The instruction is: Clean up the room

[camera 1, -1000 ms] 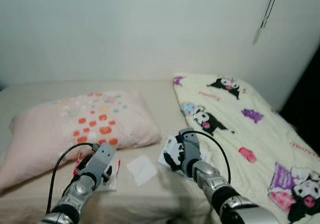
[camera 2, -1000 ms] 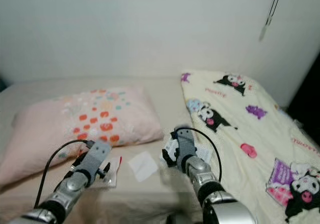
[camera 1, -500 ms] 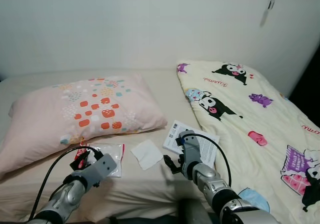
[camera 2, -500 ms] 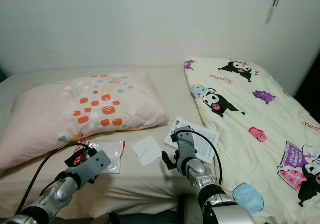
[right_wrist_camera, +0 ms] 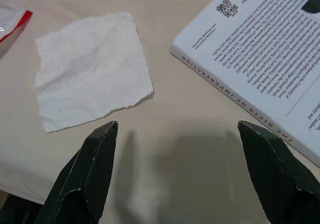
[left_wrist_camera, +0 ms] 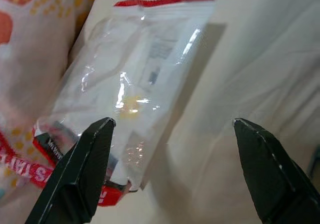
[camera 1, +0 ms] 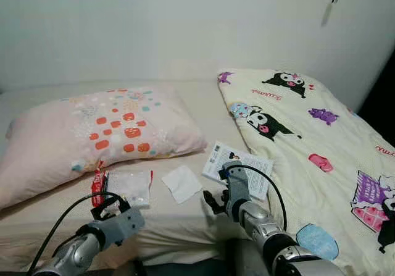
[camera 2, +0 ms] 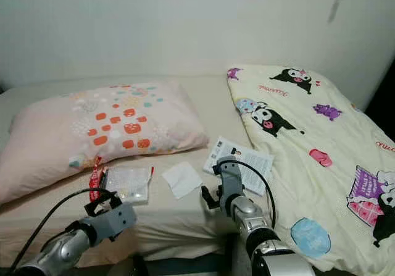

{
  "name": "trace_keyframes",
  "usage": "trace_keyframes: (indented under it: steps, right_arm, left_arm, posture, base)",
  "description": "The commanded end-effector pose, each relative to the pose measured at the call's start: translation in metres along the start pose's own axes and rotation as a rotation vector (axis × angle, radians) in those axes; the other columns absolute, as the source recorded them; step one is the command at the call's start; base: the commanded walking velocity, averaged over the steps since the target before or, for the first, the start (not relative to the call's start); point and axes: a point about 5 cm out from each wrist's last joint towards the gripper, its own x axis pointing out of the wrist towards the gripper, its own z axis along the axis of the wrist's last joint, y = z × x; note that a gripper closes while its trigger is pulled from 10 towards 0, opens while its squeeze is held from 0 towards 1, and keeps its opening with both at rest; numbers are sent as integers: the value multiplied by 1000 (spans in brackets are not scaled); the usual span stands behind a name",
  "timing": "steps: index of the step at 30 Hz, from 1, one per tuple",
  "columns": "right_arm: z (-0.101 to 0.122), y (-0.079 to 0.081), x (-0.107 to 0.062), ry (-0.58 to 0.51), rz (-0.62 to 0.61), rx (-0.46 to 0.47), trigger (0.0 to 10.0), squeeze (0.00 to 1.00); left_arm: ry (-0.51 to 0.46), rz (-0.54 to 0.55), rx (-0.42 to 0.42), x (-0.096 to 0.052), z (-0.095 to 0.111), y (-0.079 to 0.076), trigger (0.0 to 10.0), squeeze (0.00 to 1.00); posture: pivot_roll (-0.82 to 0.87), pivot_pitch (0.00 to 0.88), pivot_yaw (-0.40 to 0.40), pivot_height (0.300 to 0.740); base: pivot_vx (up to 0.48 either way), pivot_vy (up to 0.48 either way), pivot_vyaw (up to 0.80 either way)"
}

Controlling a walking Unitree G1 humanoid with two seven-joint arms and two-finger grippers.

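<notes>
A clear plastic zip bag [camera 1: 128, 186] with red edges lies on the beige sheet just below the pillow; in the left wrist view the bag [left_wrist_camera: 130, 98] sits ahead of my open left gripper [left_wrist_camera: 172, 121], not touched. The left gripper [camera 1: 111, 207] hovers near the bed's front edge. A white tissue [camera 1: 181, 183] lies flat beside the bag. A white book [camera 1: 237, 168] rests against the blanket's edge. My right gripper [right_wrist_camera: 177, 126] is open over bare sheet, with the tissue [right_wrist_camera: 92, 68] and the book [right_wrist_camera: 265, 68] ahead of it.
A pink pillow [camera 1: 99, 134] with orange squares lies at the left of the bed. A cream cartoon-print blanket [camera 1: 308, 140] covers the right side. A white wall [camera 1: 185, 29] stands behind. The bed's front edge [camera 1: 179, 251] is close to both arms.
The camera has tilted down and shows more of the bed. Both arms have drawn back toward the front edge; the left gripper has come off the bag.
</notes>
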Motion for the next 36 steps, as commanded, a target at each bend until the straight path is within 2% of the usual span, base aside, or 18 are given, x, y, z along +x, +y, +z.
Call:
trace_keyframes:
  steps: [1, 5, 8, 11, 17, 24, 25, 26, 30, 32, 36]
  right_arm:
    - [4, 2, 1, -26, 1, 7, 10000, 0]
    - [6, 3, 2, -37, 3, 12, 10000, 0]
    - [11, 5, 3, -62, 10, 25, 10000, 0]
    - [19, 6, 4, -94, 14, 41, 10000, 0]
    - [25, 6, 5, -110, 13, 38, 10000, 0]
    - [28, 7, 5, -120, 17, 38, 10000, 0]
    - [29, 7, 6, -125, 18, 42, 10000, 0]
    - [31, 8, 6, -132, 18, 52, 10000, 0]
    - [34, 9, 7, -149, 27, 83, 10000, 0]
    - [42, 14, 8, -186, 76, 147, 10000, 0]
    - [50, 20, 9, -215, 129, 165, 10000, 0]
  left_arm:
    - [2, 6, 49, -4, -4, 5, 10000, 0]
    - [0, 29, 69, -4, -4, 9, 10000, 0]
    - [-1, 94, 94, -1, -1, 17, 10000, 0]
    - [-26, 167, 78, 9, 11, 24, 10000, 0]
    - [-69, 166, 58, 19, 26, 20, 10000, 0]
    - [-62, 168, 70, 18, 25, 17, 10000, 0]
    - [-56, 168, 76, 16, 24, 16, 7922, 0]
    - [-46, 172, 87, 14, 21, 15, 0, 0]
    - [-35, 180, 103, 9, 18, 13, 0, 0]
    - [-28, 189, 116, 5, 14, 13, 0, 0]
    - [-22, 198, 128, 1, 12, 15, 0, 0]
  posture:
    - [-64, 56, 2, 490]
    - [-61, 65, 2, 485]
    - [-53, 83, 2, 485]
    - [-54, 95, 5, 485]
    - [-63, 113, 8, 485]
    - [-64, 139, 13, 485]
    - [-62, 151, 15, 485]
    - [-56, 165, 16, 485]
    - [-45, 179, 16, 485]
    - [-32, 197, 14, 485]
    - [-26, 213, 15, 485]
  base:
    - [0, 0, 0]
    - [0, 0, 0]
    - [0, 0, 0]
    - [0, 0, 0]
    - [0, 0, 0]
    - [0, 0, 0]
    - [0, 0, 0]
    - [0, 0, 0]
    - [0, 0, 0]
    - [0, 0, 0]
    - [0, 0, 0]
